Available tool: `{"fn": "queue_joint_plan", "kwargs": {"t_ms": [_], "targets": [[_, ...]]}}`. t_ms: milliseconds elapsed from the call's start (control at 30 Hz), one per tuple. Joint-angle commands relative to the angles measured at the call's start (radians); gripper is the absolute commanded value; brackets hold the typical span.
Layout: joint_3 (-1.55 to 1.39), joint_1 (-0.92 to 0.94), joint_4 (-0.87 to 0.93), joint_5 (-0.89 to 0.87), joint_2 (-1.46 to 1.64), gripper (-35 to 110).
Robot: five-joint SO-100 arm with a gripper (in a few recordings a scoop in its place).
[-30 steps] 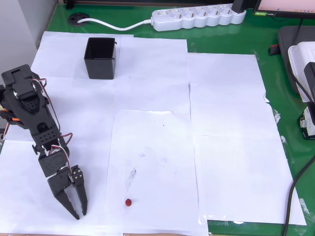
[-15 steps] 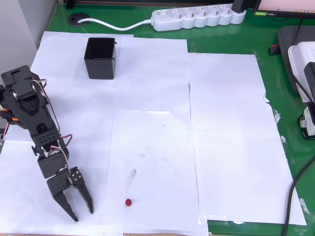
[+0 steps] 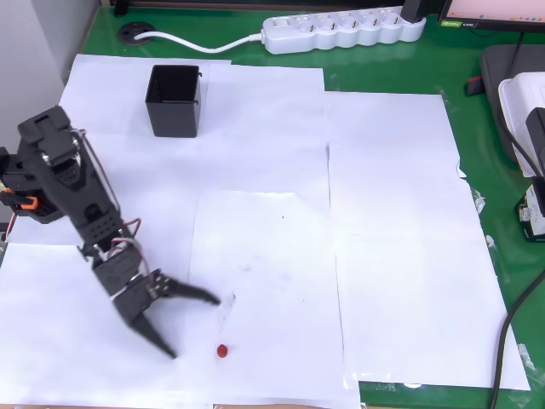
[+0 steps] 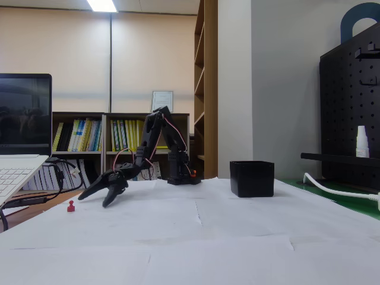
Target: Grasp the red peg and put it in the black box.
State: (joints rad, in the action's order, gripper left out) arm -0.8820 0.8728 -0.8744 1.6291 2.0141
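The red peg (image 3: 222,350) stands on white paper near the table's front edge in the overhead view, and appears at the far left (image 4: 70,206) in the fixed view. My gripper (image 3: 195,325) is open wide, its two black fingers spread apart, just left of and slightly behind the peg, with nothing between them. From the side the gripper (image 4: 95,196) hangs low over the paper, a short way right of the peg. The black box (image 3: 174,100) stands empty at the back left, and shows at right of centre (image 4: 252,178) in the fixed view.
White paper sheets (image 3: 383,239) cover a green table. A white power strip (image 3: 345,30) with its cable lies along the back edge. Devices and cables (image 3: 524,128) crowd the right edge. A laptop (image 4: 21,154) sits at the left in the fixed view.
The arm has swung right toward the peg, and the gripper has opened from nearly closed to wide apart.
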Motion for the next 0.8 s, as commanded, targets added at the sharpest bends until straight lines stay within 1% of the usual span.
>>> {"fn": "queue_joint_plan", "kwargs": {"t_ms": [0, 233, 500, 667, 767], "targets": [[-0.031, -0.023, -0.060, 0.003, -0.034, 47], [-0.120, -0.043, -0.060, 0.020, 0.038, 47], [-0.216, -0.009, -0.063, 0.051, 0.149, 48], [-0.239, 0.017, -0.087, 0.063, 0.190, 48], [-0.235, 0.026, -0.137, 0.071, 0.225, 48]]}}
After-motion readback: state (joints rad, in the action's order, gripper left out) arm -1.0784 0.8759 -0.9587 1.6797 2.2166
